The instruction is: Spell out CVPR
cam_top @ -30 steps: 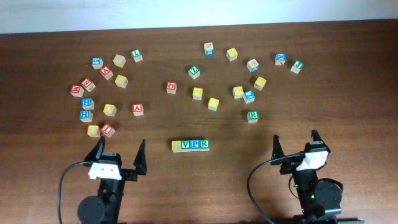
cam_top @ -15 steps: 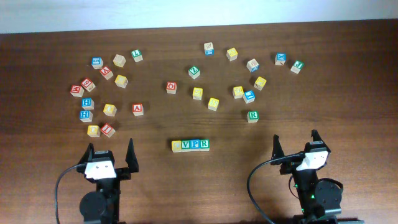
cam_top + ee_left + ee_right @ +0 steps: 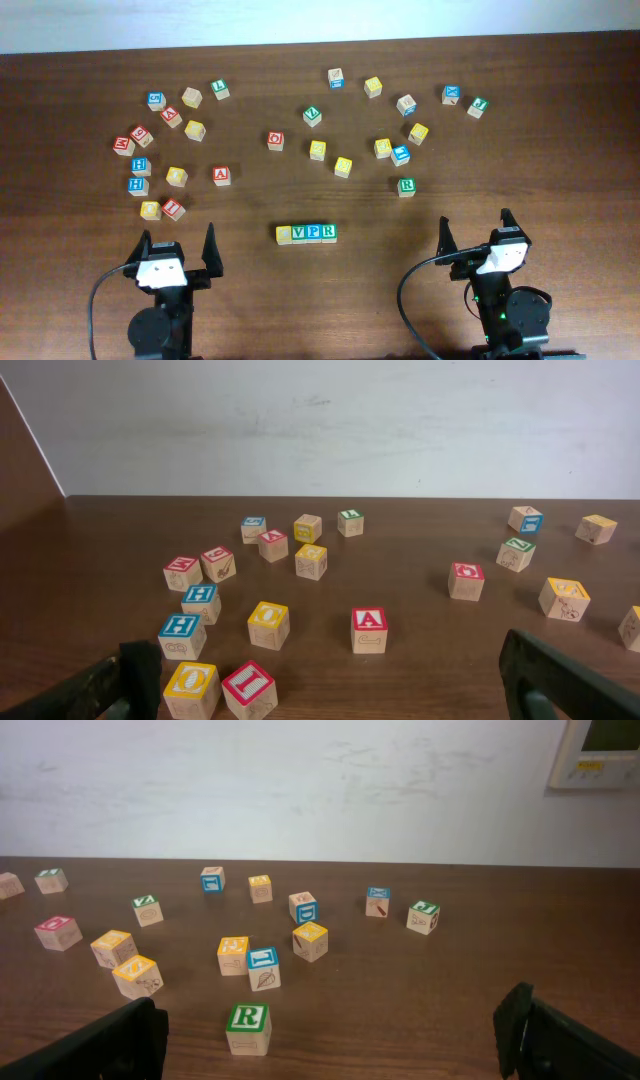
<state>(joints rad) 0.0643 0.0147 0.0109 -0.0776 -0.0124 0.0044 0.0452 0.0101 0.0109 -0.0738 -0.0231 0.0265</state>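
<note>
Wooden block row [image 3: 306, 233] visible overhead only, outside wrist views

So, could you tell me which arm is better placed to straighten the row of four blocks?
Left, probably: the left arm sits nearer the row than the right arm, jaws open and empty.

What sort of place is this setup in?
Probably an indoor lab or office test bench: a dark wooden table against a plain white wall, a wall-mounted control panel at the upper right of the right wrist view, and scattered letter blocks for the exercise.
</note>
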